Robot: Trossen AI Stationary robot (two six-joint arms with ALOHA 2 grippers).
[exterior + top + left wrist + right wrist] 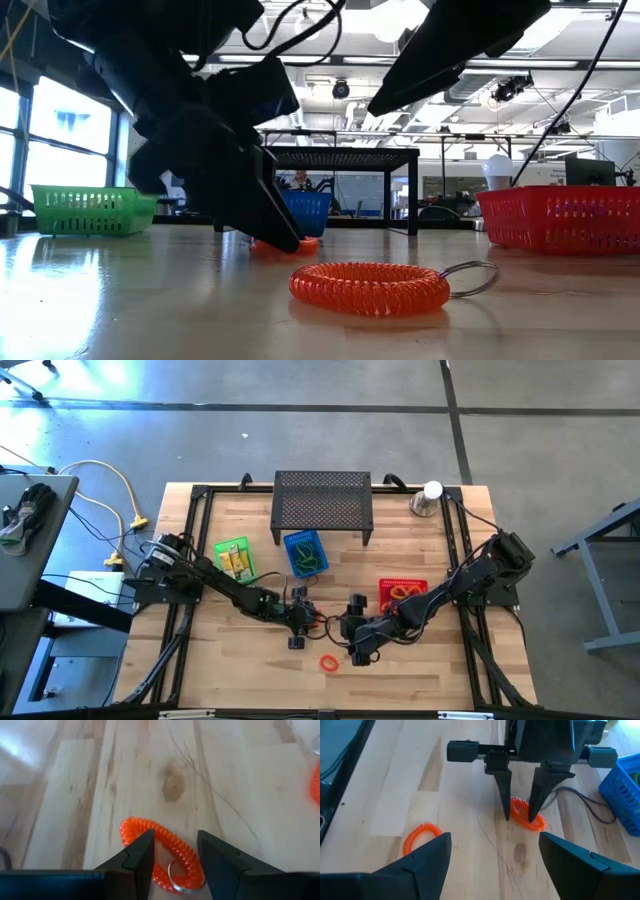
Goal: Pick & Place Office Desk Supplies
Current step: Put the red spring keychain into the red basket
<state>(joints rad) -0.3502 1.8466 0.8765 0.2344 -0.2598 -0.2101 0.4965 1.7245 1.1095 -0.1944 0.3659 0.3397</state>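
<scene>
An orange coil band with a metal key ring (145, 827) lies flat on the wooden table, and my left gripper (175, 837) has come down over it, open. Its two fingers (506, 795) reach the table on either side of one stretch of the coil (526, 817). A second orange coil band (329, 662) with a ring lies nearer the table's front edge (368, 287). My right gripper (358, 650) hangs wide open (495, 840) above the table between the two coils, holding nothing. My left gripper comes slanting down from the table's left, its open fingers astride the ring-side stretch of the coil (172, 847), lying across it. The coil rests flat on the table. One finger hides part of the loop, so whether a finger touches it I cannot tell.
A green basket (233, 557), a blue basket (305, 552) and a red basket (390, 588) stand behind the arms. Farther back are a black perforated stand (322, 500) and a silver cup with a white ball (428, 498). Bare wood lies along the near edge.
</scene>
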